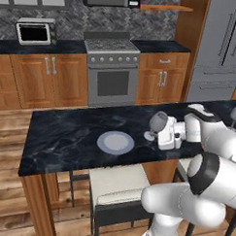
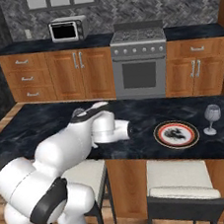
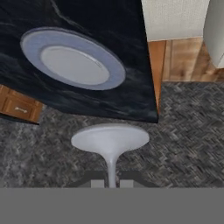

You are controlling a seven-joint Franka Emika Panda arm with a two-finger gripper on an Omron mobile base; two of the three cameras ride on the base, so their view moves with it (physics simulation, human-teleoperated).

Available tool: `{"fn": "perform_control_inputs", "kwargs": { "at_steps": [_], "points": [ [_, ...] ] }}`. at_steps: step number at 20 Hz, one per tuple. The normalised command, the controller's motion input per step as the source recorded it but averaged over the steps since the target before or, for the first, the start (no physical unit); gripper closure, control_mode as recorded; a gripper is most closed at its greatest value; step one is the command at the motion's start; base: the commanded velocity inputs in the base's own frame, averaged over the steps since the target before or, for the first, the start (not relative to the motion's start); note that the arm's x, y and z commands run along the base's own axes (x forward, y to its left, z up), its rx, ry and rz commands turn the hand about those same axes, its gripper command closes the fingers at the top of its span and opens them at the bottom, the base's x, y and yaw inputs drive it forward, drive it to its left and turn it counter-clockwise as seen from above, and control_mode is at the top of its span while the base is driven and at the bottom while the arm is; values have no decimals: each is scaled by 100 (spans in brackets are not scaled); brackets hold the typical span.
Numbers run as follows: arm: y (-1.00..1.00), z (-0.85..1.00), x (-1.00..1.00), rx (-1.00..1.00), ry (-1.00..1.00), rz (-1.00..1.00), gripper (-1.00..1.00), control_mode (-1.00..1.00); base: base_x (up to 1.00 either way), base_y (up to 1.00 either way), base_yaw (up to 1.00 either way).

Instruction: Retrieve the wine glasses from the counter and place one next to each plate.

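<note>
Wine glass (image 1: 157, 122) beside pale plate (image 1: 115, 142).

— Where does the round pale bluish-white plate (image 1: 115, 142) lie?
— On the black marbled island top (image 1: 61, 137), with the clear stemmed wine glass (image 1: 156, 123) held just right of it.
— And the white red-rimmed plate (image 2: 176, 134)?
— Further right on that top, a second clear stemmed glass (image 2: 211, 117) standing just beside it; cushioned stools (image 2: 185, 184) sit below the near edge.
</note>
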Motion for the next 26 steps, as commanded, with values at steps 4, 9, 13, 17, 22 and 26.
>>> {"fn": "perform_control_inputs", "kwargs": {
  "at_steps": [4,9,13,17,22,26],
  "points": [
    [-11,-7,29,0,7,0,100,-100,0,0,0],
    [-10,-17,29,0,11,0,100,-100,0,0,0],
    [0,-32,22,-2,4,0,100,-100,0,0,0],
    [0,-35,28,-2,4,0,100,-100,0,0,0],
    [-2,-35,34,-1,2,0,100,-100,0,0,0],
    [-7,-32,36,0,5,0,100,-100,0,0,0]
  ]
}}
